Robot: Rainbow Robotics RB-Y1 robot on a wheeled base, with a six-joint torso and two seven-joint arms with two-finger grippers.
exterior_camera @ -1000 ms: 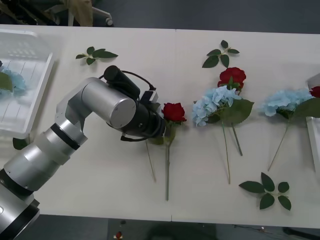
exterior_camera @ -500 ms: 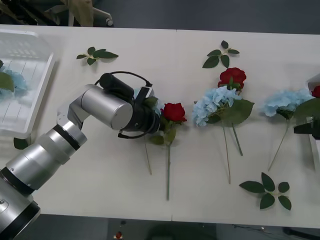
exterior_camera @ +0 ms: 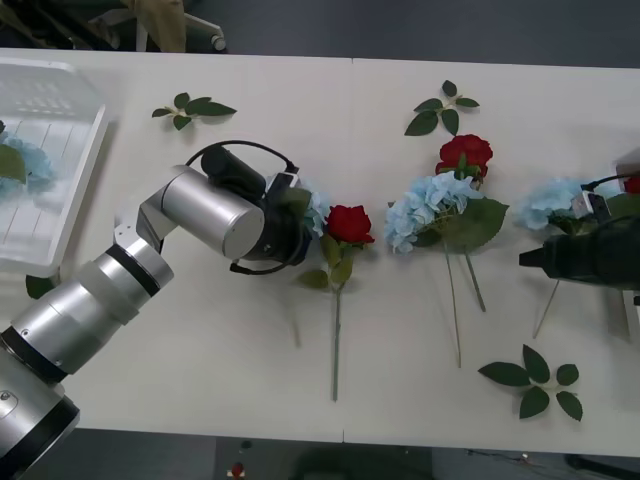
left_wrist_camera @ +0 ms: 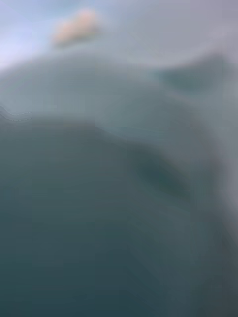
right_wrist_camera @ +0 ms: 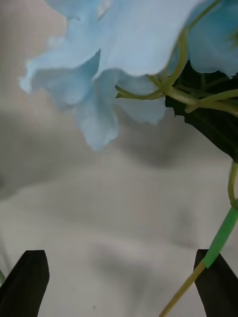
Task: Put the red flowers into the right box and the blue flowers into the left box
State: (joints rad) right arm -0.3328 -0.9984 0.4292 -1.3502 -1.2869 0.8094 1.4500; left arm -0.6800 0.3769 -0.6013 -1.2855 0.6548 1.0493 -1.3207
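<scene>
Red flowers: three in the front view. One rose [exterior_camera: 349, 222] lies mid-table with its stem toward the near edge; a second rose [exterior_camera: 464, 153] lies behind a blue cluster; a third bloom [exterior_camera: 631, 184] shows at the far right edge.
Blue flowers: four. One cluster [exterior_camera: 316, 207] sits at the tip of the left arm, just beside the middle rose; one cluster [exterior_camera: 428, 207] lies centre-right; one cluster [exterior_camera: 552, 201] lies at the right; one cluster [exterior_camera: 27, 160] lies inside the left box [exterior_camera: 78, 190].
Leaf sprigs: three flowerless sprigs on the table [exterior_camera: 330, 120], plus one leaf by the left box.
Left hand: hidden behind the wrist at the leftmost loose blue cluster; whether it grips cannot be told.
Right hand [right_wrist_camera: 121, 280]: black fingers [right_wrist_camera: 27, 285] spread apart, empty, low over the right blue cluster's stem [right_wrist_camera: 218, 242].
Right box: a white rim [exterior_camera: 628, 280] at the right edge, behind the right arm.
</scene>
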